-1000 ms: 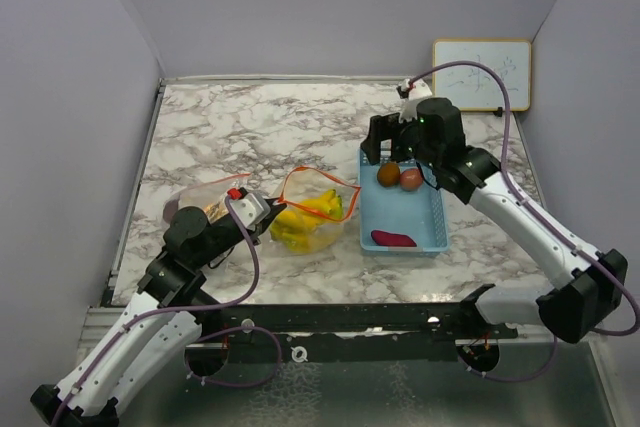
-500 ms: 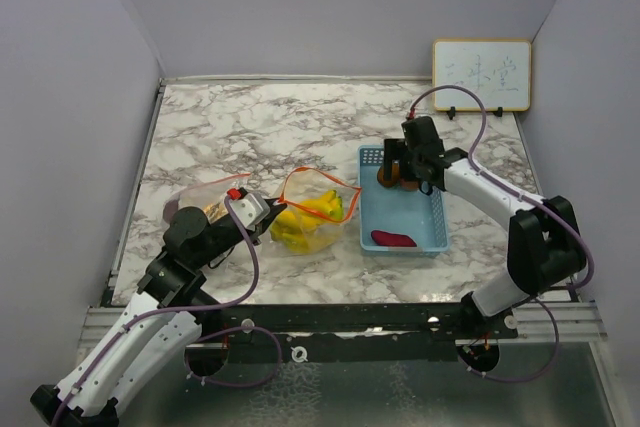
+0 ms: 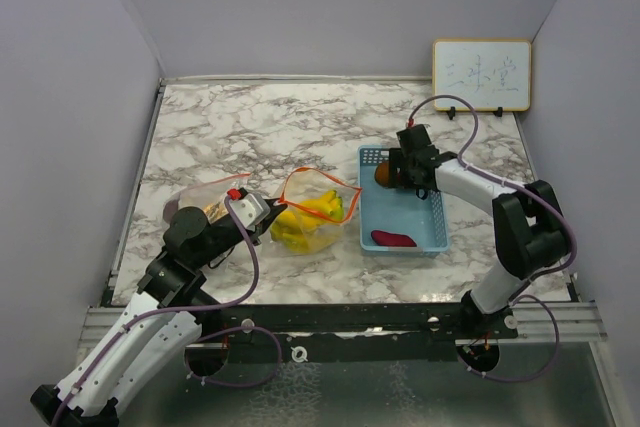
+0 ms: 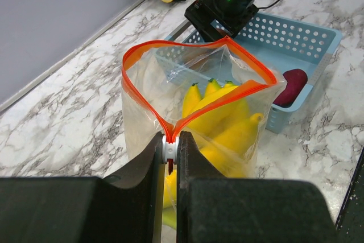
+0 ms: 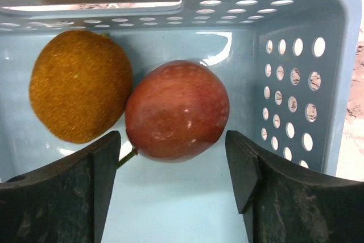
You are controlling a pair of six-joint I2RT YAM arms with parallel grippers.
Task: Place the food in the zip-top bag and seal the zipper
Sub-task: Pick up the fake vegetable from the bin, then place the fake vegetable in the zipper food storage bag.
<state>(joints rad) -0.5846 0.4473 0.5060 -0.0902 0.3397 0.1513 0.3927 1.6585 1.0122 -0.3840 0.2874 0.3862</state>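
A clear zip-top bag point(image 3: 312, 209) with an orange zipper stands open on the table, yellow bananas point(image 4: 227, 123) inside. My left gripper point(image 4: 169, 151) is shut on the bag's white zipper slider point(image 4: 169, 147) at the near end of the mouth. My right gripper point(image 5: 173, 157) is open inside the light-blue basket point(image 3: 432, 227), its jaws either side of a red round fruit point(image 5: 177, 111) without touching it. A brown fuzzy fruit point(image 5: 79, 85) lies just left of it. A magenta tuber point(image 3: 393, 239) lies at the basket's near end.
A second clear bag point(image 3: 200, 202) with dark items lies at the left by my left arm. A small whiteboard point(image 3: 482, 75) leans on the back wall at the right. Grey walls close in three sides.
My right arm has folded down and its gripper has dropped into the far end of the basket, over the two round fruits. My left gripper has held still on the slider.
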